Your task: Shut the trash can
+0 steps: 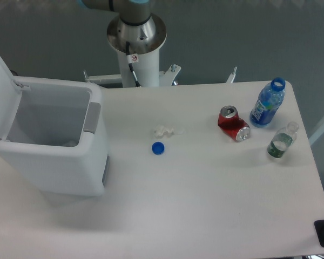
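Trash can (54, 156) at surface (205, 205) left edge, upright, mouth up, lid (1, 91) swung open, standing at far left; grey latch tab (92, 117) faces right. Hand out of frame; only arm base (136, 38) visible, can't tell grip.

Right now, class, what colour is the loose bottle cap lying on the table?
Blue: the bottle cap shows clearly in the fixed camera view.
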Robot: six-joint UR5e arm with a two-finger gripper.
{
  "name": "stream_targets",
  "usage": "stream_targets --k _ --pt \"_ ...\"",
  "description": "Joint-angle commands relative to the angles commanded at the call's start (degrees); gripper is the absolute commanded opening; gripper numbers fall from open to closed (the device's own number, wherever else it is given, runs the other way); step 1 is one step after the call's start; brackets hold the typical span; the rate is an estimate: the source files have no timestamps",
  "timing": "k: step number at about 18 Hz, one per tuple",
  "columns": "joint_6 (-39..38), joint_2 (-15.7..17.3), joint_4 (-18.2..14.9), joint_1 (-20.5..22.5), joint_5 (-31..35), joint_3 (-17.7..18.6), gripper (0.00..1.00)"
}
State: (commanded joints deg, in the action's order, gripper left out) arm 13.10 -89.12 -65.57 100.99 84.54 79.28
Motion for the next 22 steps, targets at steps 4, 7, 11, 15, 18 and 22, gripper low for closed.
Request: stream_targets --k 4,7,11,15,18,22 --pt "-0.09 0.00 -1.32 -0.70 1.93 -0.09 0.05" --pt "-0.09 -0.09 -1.58 -0.97 3.60 -0.35 0.05" --pt "-0.61 0.00 -2.29 -1.23 5.89 -0.53 0.05" --pt "-0.88 -0.26 -2.37 -1.32 7.91 -0.53 0.05" --pt "-0.88 -0.18 -2.90 -1.32 9.41 -0.79 0.05" --pt "-0.97 -0.35 -3.78 -1.23 11.42 -1.05 0.05"
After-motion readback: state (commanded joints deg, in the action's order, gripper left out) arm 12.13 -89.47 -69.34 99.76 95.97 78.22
